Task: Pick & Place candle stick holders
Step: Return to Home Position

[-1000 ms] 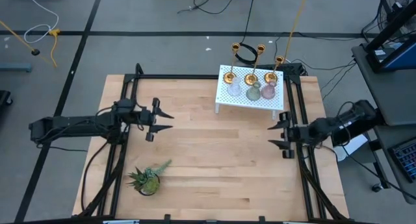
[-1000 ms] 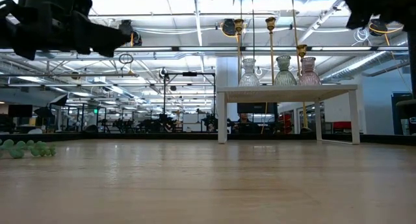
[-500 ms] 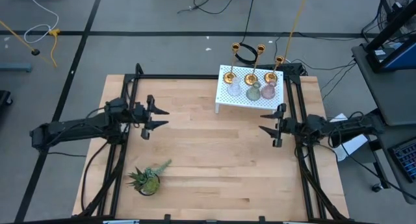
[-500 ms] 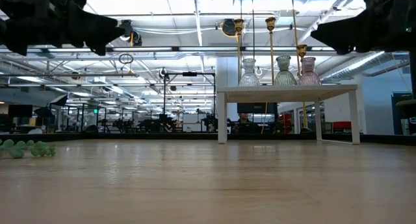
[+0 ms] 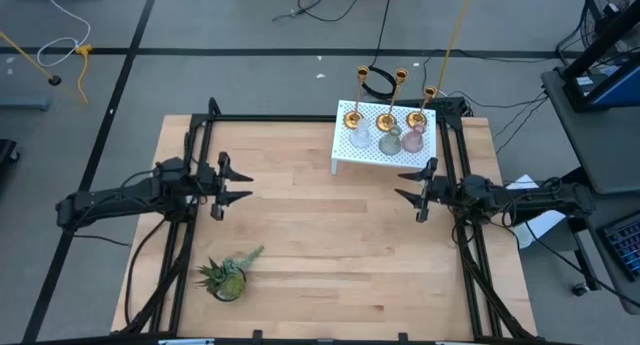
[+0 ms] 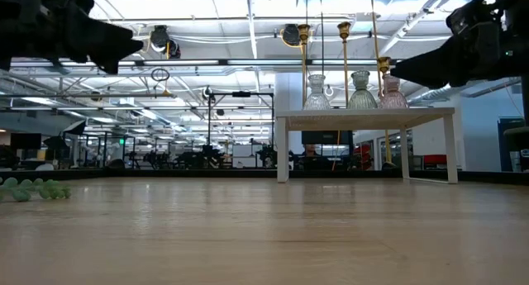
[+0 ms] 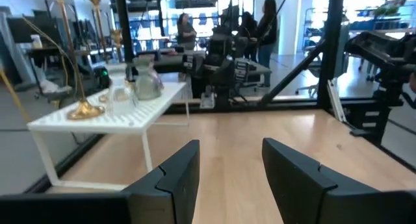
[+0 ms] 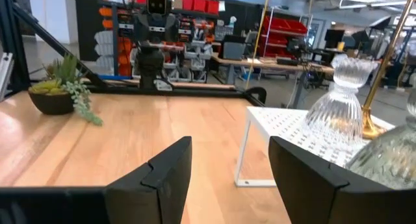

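Across wooden table, noted plant at near left. Farther in, found left gripper part open over left side and right gripper also part open, just before white shelf. Counted six holders on it: three shiny brass, three ribbed glass.

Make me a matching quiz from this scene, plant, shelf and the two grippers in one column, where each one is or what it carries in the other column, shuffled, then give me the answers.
Column one:
1. plant
2. shelf
3. left gripper
4. right gripper

Column two:
A. open and empty, close to the shelf
B. carries all six holders
C. stands on the table at its left side, away from the shelf
D. open and empty, over the table's left half

Pairs: 1-C, 2-B, 3-D, 4-A
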Robot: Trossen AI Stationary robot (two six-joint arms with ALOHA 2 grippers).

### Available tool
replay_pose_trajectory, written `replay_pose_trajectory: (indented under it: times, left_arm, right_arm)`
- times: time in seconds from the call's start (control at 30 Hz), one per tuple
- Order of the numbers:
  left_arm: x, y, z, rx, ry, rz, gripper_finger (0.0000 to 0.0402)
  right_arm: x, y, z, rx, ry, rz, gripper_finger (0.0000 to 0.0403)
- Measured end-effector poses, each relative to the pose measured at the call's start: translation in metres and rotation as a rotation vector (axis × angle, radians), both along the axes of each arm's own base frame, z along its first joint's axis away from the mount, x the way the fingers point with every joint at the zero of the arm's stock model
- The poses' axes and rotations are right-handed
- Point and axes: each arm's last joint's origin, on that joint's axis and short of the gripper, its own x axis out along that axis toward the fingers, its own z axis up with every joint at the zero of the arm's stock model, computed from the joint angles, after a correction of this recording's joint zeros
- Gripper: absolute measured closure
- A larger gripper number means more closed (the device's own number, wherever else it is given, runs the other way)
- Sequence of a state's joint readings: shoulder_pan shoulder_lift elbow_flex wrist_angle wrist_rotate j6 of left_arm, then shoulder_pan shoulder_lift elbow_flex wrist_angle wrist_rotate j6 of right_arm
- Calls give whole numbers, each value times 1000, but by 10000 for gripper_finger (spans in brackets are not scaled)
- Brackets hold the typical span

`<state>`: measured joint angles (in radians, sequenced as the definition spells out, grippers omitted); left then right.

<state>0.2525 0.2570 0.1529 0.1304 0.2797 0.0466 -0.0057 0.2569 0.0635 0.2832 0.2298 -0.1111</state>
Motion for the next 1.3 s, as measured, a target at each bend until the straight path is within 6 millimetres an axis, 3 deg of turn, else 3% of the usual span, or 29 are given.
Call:
replay_pose_trajectory:
  times: [0.23, 0.77, 1.3]
  left_arm:
    - [2, -6, -26, 41, -90, -38, 229]
    - [3, -7, -40, -73, 60, -55, 229]
    - [3, -7, -39, -62, 47, -56, 229]
  right_arm:
    - [0, 0, 0, 13, 1, -2, 206]
    - [0, 0, -1, -6, 12, -5, 206]
    - [0, 0, -1, -5, 11, -5, 206]
